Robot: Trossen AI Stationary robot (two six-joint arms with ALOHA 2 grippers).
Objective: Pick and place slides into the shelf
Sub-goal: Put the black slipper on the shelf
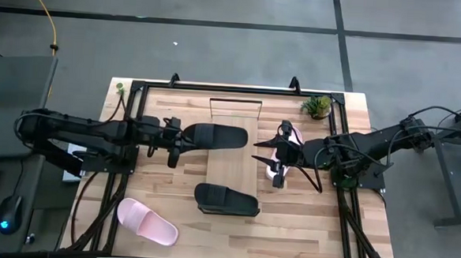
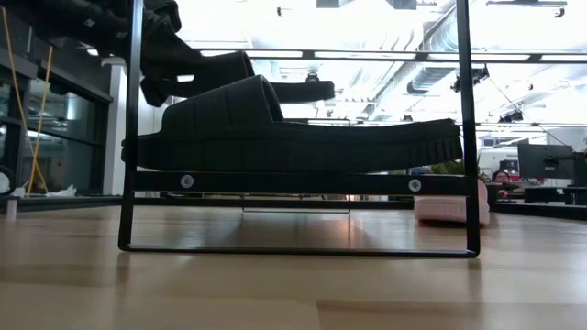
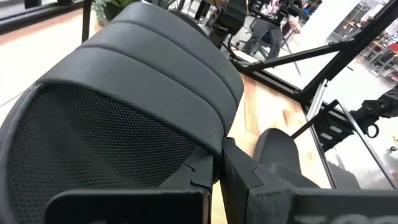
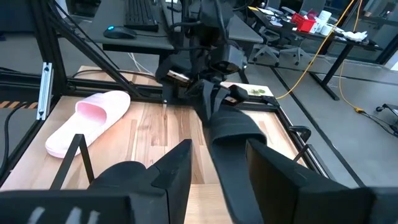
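My left gripper is shut on a black slide that hangs over the far half of the shelf, a light-wood board with a black wire frame. A second black slide lies sole down on the shelf's near end. One pink slide lies sole down on the table at the near left. Another pink slide rests on the table right of the shelf. My right gripper hovers open above it, with nothing between its fingers. My left gripper pinches the black slide at the edge of its wide strap, at the slide's left end, between its two shut fingers. The fingers come nearly level from the table's left, along the slide. The slide is lifted clear and roughly level above the board.
A black frame of rails runs round the tabletop. A small potted plant stands at the far right corner. Bare wood lies between the shelf and the near-left pink slide.
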